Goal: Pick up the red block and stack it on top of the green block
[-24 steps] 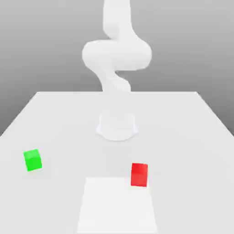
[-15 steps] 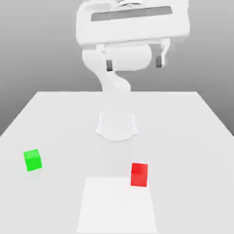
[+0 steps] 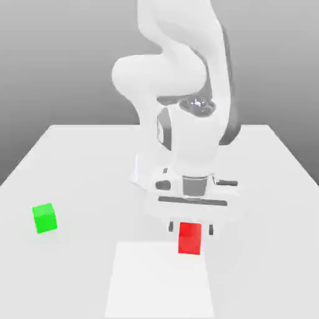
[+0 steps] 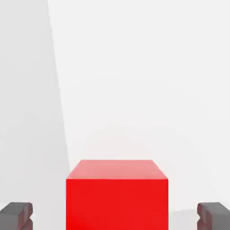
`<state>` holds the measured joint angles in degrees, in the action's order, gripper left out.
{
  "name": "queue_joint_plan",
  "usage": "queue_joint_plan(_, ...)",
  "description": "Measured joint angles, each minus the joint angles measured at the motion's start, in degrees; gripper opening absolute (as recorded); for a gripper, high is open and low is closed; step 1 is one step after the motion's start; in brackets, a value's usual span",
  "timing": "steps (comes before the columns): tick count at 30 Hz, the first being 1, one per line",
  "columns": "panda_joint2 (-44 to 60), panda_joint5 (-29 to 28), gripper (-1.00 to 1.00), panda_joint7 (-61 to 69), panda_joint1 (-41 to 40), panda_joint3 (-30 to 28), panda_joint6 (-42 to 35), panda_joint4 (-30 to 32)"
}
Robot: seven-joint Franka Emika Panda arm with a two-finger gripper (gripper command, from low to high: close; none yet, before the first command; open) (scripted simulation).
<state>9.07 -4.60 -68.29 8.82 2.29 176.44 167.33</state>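
Exterior view has the white arm bent low over the desk (image 3: pixel 75 156), with the pincer (image 3: pixel 190 228) pointing down right at the red block (image 3: pixel 190 238). In the hand view the red block (image 4: pixel 117 195) sits between the two dark fingertips (image 4: pixel 16 215), gaps on both sides, so the pincer is spread wide and not gripping anything. It looks barely above the block, hard to say. The green block (image 3: pixel 45 218) sits well apart from the red block.

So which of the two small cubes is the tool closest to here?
The small matte bright-red cube, which sits between the open tool's fingertips. The small matte bright-green cube sits alone, far toward the exterior view's left.
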Motion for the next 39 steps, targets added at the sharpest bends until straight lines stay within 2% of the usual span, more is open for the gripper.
queue_joint_plan(7,0.3,-0.28,-1.0,-0.24,0.23,-0.27,0.31,-0.03)
queue_joint_plan(12,-8.53,4.7,-1.0,3.46,-0.85,2.16,-7.32,1.1)
queue_joint_plan(16,-15.7,6.13,-1.0,3.51,-1.33,1.73,-13.54,2.05)
queue_joint_plan(35,-18.55,-1.6,-1.0,-32.56,-41.27,-20.12,-23.24,-5.28)
queue_joint_plan(39,-17.13,-1.14,-1.0,-34.13,-43.11,-21.78,-22.38,-6.17)
